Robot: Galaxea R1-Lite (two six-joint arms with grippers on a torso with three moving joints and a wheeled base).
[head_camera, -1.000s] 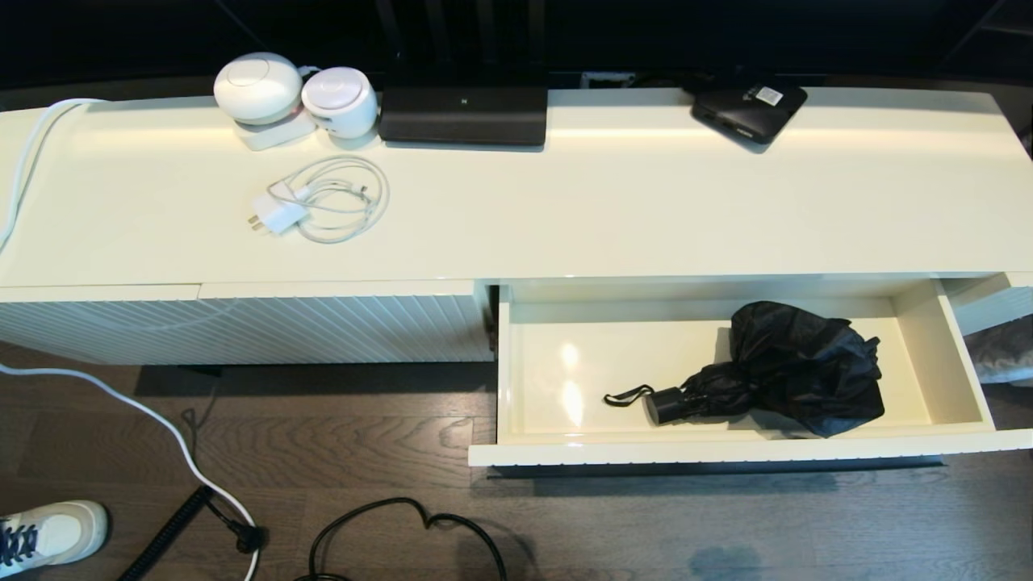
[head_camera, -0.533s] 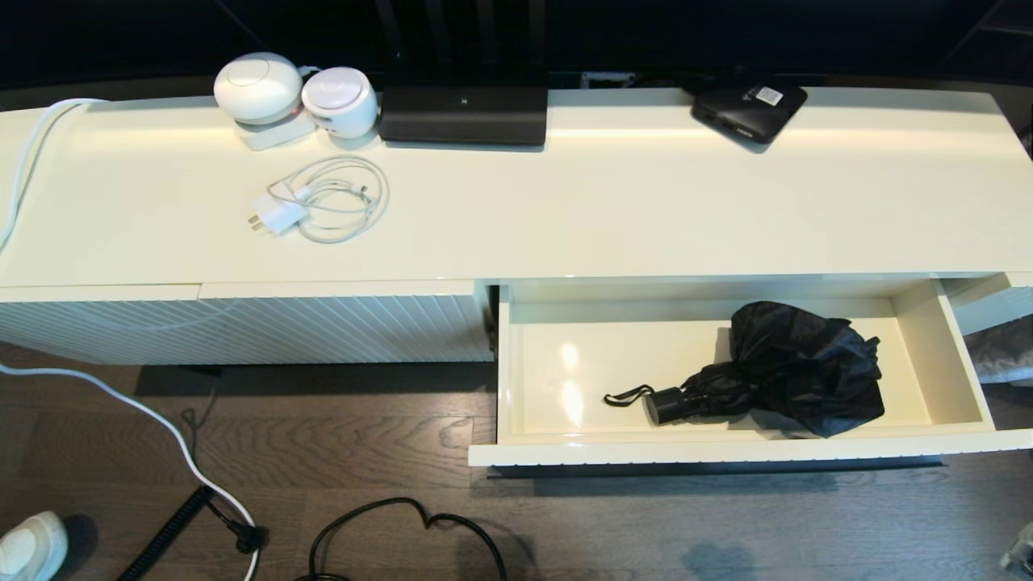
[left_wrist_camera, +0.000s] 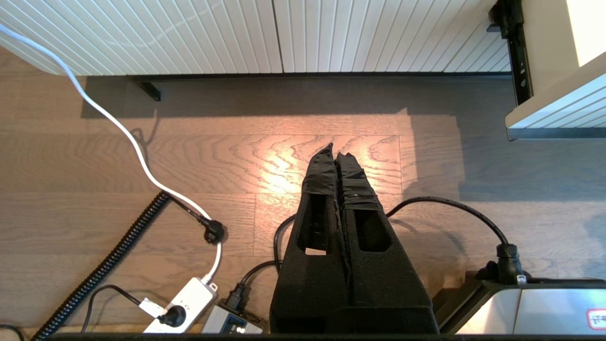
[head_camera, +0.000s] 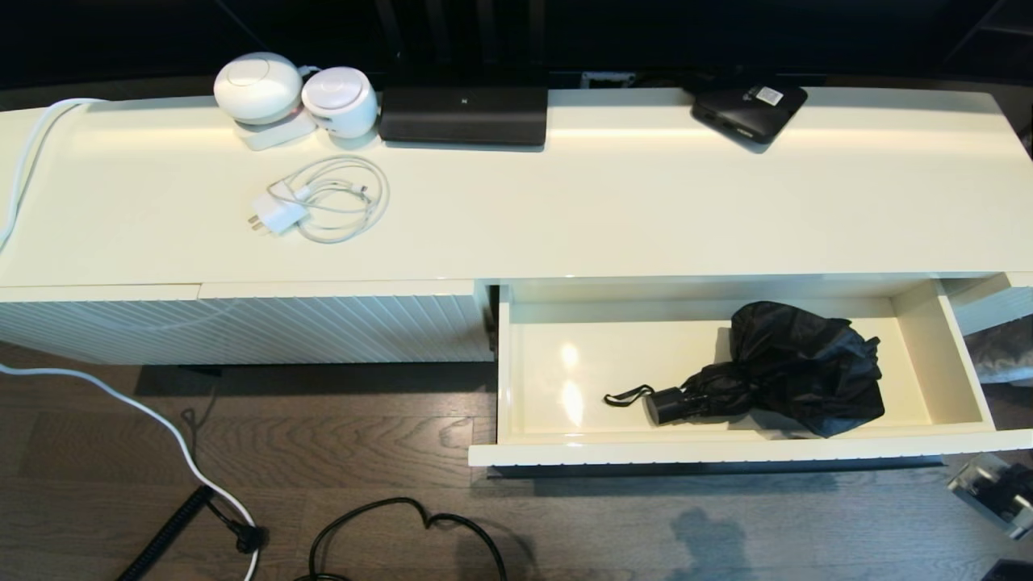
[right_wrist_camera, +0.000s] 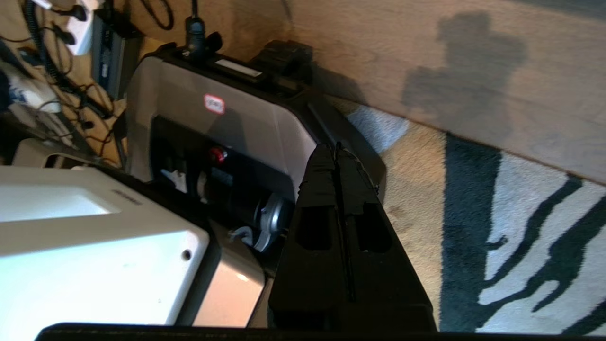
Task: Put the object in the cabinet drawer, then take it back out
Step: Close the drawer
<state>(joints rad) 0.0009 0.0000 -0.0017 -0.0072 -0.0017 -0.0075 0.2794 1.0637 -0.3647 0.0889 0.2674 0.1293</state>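
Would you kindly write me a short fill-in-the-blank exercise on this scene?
1. The umbrella lies inside the open ____.
2. The fingers of the left gripper are ____, above the wooden floor.
3. The coiled white charger cable rests on the cabinet ____.
4. The right gripper holds ____.

Missing words: drawer; shut; top; nothing

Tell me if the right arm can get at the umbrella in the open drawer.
Probably yes: the umbrella lies uncovered in the open drawer, nothing above it. The right gripper, shut, is high above the floor beside the robot's base.
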